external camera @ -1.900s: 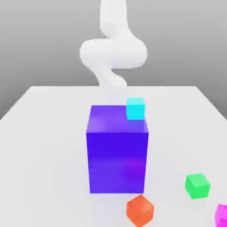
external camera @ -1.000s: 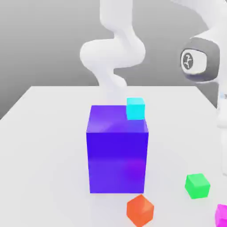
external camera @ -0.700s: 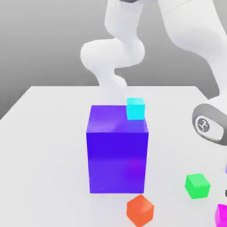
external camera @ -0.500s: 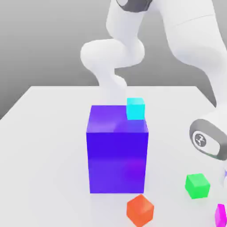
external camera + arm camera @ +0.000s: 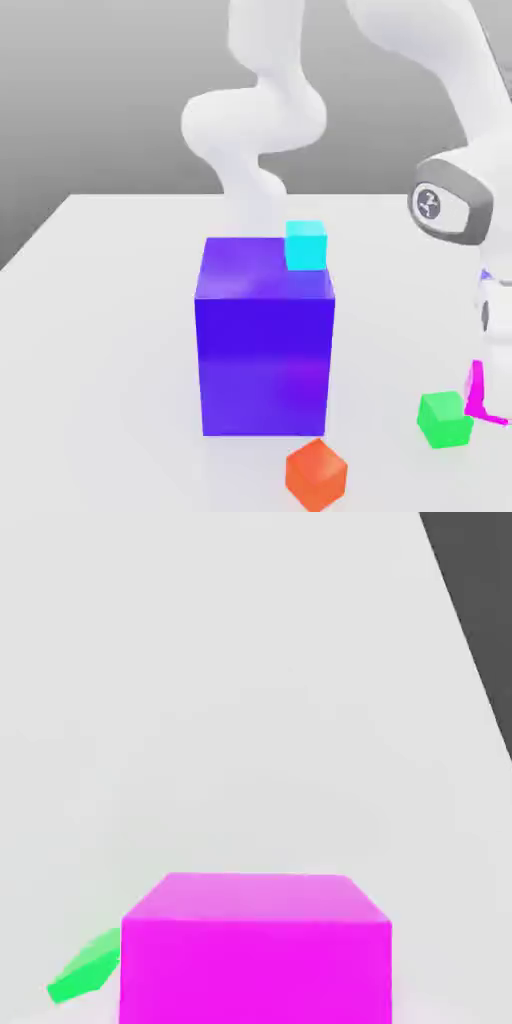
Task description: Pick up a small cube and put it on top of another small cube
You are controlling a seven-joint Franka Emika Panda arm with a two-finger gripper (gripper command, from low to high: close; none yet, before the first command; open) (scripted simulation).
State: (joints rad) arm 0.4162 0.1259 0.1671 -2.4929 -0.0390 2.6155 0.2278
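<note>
Magenta small cube [image 5: 255, 952] held off table [image 5: 110, 300], tilted, beside green cube [image 5: 444, 418]

A plain white table [image 5: 110, 290] stands before a flat grey backdrop [image 5: 90, 90].

Magenta cube [image 5: 255, 952]: smooth, plain, flat colour. Blue-violet block [image 5: 265, 340]: glossy, faint sheen. Green cube [image 5: 444, 419], orange-red cube [image 5: 316, 474]: smooth. Table [image 5: 110, 330]: matt white. Arm [image 5: 255, 110]: smooth white shell.
</note>
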